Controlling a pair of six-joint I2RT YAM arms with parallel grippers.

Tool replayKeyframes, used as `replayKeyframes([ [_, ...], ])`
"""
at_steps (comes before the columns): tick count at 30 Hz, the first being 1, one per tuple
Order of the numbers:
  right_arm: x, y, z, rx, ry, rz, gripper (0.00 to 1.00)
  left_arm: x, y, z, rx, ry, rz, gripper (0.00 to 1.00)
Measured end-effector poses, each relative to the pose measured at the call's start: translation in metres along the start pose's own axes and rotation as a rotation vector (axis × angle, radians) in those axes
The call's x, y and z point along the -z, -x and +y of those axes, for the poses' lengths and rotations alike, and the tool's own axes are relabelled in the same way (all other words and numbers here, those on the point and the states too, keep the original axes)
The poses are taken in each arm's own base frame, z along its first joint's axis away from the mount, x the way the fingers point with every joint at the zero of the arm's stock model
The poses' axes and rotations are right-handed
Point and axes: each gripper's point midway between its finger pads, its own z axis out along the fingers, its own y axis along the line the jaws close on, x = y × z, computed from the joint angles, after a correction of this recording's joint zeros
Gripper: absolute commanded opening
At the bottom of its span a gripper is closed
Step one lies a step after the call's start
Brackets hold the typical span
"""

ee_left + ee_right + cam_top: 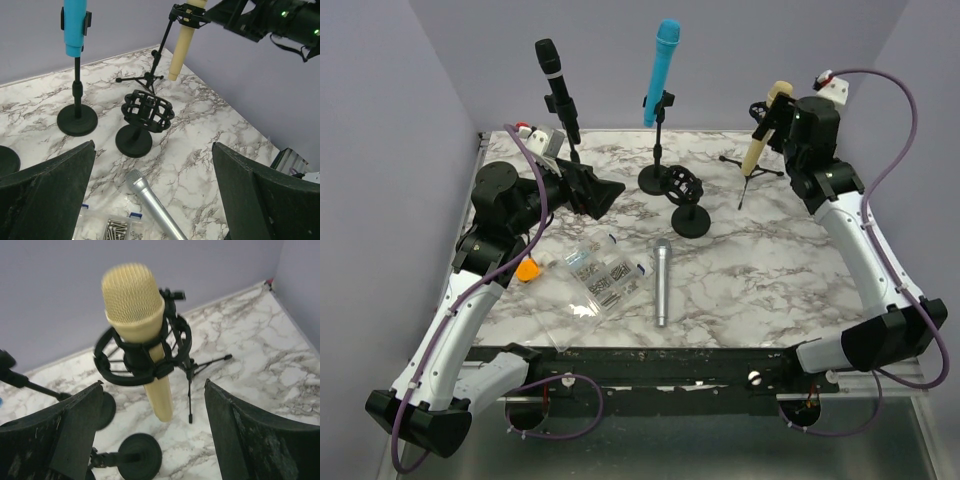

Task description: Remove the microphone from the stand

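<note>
A cream microphone (142, 330) sits tilted in a black shock mount (112, 371) on a small tripod stand (752, 170) at the back right. My right gripper (152, 384) is open, just short of the microphone and lower than its head, apart from it; it also shows in the top view (775, 122). My left gripper (153, 144) is open and empty over the left of the table (600, 192). The cream microphone also shows in the left wrist view (182, 45).
A blue microphone (662, 72) and a black microphone (558, 88) stand on round-base stands at the back. An empty shock-mount stand (688, 200) stands mid-table. A silver microphone (662, 282) lies loose beside bags of screws (600, 278). An orange object (527, 269) lies at the left.
</note>
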Motion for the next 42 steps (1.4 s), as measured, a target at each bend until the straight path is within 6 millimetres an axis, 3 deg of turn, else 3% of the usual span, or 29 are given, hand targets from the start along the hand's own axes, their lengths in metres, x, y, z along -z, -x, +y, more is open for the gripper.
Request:
replayKeyframes([
  [7, 0.021, 0.091, 0.011, -0.037, 0.008, -0.193, 0.9, 0.0, 0.0, 0.0, 0.002, 0.0, 0.0, 0.99],
  [11, 0.012, 0.116, 0.021, -0.031, 0.007, -0.243, 0.9, 0.001, 0.001, 0.001, 0.006, 0.002, -0.001, 0.99],
  [15, -0.015, 0.108, 0.028, 0.005, -0.016, -0.218, 0.9, 0.001, 0.001, 0.003, 0.007, 0.007, -0.003, 0.99],
  [18, -0.038, 0.086, 0.029, 0.044, -0.039, -0.17, 0.87, 0.001, 0.001, 0.003, 0.007, 0.007, -0.003, 0.99],
  [22, -0.06, 0.059, 0.026, 0.09, -0.069, -0.107, 0.74, 0.002, 0.002, 0.005, 0.008, 0.013, -0.005, 0.99],
  [26, -0.071, 0.049, 0.024, 0.119, -0.087, -0.081, 0.6, 0.002, 0.004, 0.007, 0.01, 0.016, -0.011, 0.99],
  [36, -0.066, 0.068, 0.024, 0.135, -0.096, -0.109, 0.33, -0.001, 0.004, 0.008, 0.028, 0.007, -0.009, 0.99],
  [39, -0.059, 0.087, 0.025, 0.135, -0.096, -0.146, 0.32, -0.002, 0.003, 0.008, 0.032, 0.005, -0.007, 0.99],
  [42, -0.045, 0.119, 0.026, 0.124, -0.101, -0.213, 0.32, -0.002, 0.003, 0.008, 0.035, 0.003, -0.007, 0.99],
])
